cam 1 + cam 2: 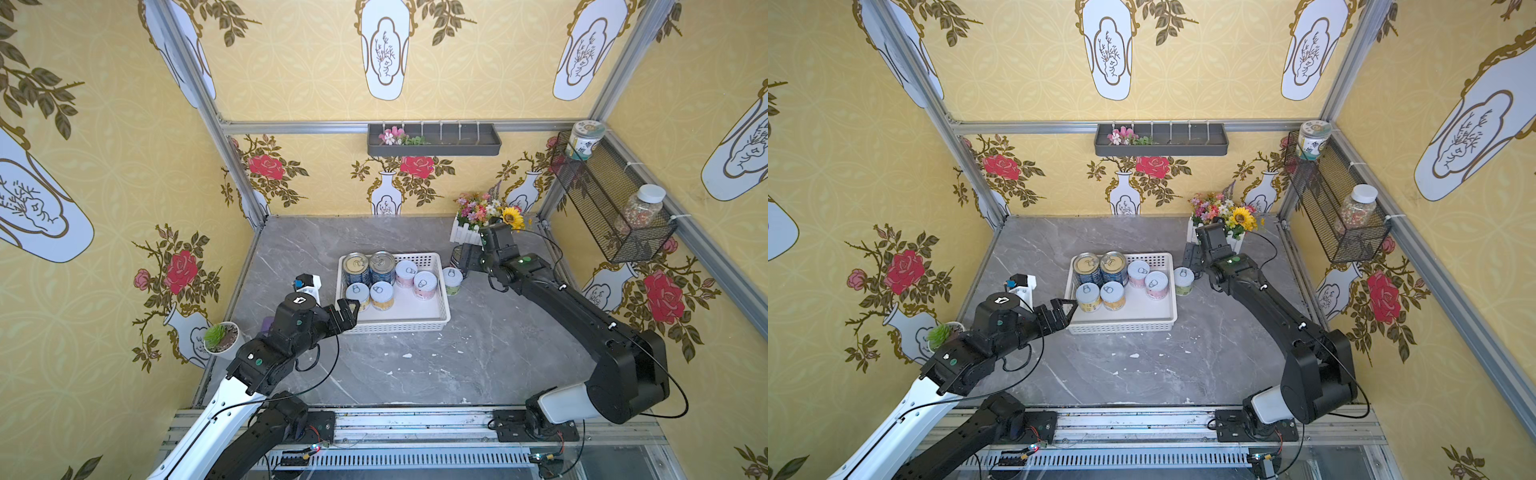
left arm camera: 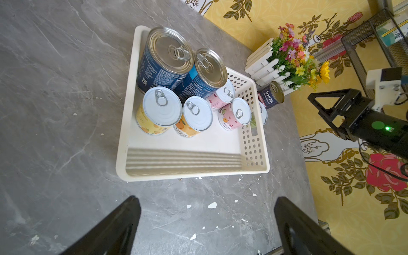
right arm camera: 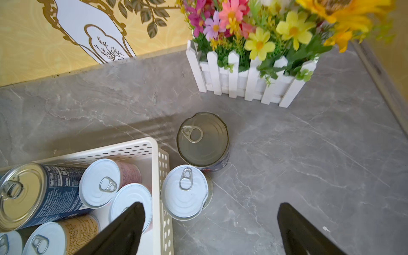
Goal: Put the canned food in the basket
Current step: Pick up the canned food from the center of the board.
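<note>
Here, six tins (image 1: 382, 266) are seen in the basket (image 1: 399, 328); a blue tin (image 3: 202, 139) and a green tin (image 1: 452, 277) are left beside it. Left fingers (image 2: 114, 227) and right fingers (image 3: 123, 229) are spread, empty; the right are best centred on one.

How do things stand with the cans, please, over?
Left end effector open, empty, by basket. Right end effector open, over two outside: green-labelled can, dark-blue can. Six cans in basket. Flower box close behind dark-blue can.

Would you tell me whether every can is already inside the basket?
No, a dark can and a white-lidded can stand on the table outside the basket.
</note>
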{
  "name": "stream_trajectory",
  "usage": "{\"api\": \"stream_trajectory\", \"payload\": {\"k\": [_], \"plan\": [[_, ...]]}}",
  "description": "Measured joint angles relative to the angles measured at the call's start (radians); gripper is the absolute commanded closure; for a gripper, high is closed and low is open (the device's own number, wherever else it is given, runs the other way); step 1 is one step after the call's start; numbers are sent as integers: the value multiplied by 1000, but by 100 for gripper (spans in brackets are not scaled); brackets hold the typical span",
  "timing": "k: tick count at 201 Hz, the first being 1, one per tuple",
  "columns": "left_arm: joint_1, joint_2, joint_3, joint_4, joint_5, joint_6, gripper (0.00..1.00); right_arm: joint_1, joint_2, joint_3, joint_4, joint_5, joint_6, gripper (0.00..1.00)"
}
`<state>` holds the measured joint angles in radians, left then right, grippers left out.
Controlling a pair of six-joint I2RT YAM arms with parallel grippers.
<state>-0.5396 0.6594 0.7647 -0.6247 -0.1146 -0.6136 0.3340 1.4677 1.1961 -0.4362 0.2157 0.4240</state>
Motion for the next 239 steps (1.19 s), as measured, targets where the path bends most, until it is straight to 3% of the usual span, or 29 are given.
{"api": "stream_trajectory", "payload": {"k": [47,87,117,154,239], "plan": [[-4,7,0,-1,-3,0,0,-30,110,142,-84,-19,60,3],[-7,2,0,-3,-3,0,0,-26,127,164,-94,-81,77,3],[-7,11,0,-4,-3,0,0,-64,278,343,-177,-172,13,3],[-10,2,0,-5,-4,0,0,-116,251,208,-172,-220,4,3],[-11,10,1,-5,-10,0,0,-87,373,322,-174,-209,-40,3]]}}
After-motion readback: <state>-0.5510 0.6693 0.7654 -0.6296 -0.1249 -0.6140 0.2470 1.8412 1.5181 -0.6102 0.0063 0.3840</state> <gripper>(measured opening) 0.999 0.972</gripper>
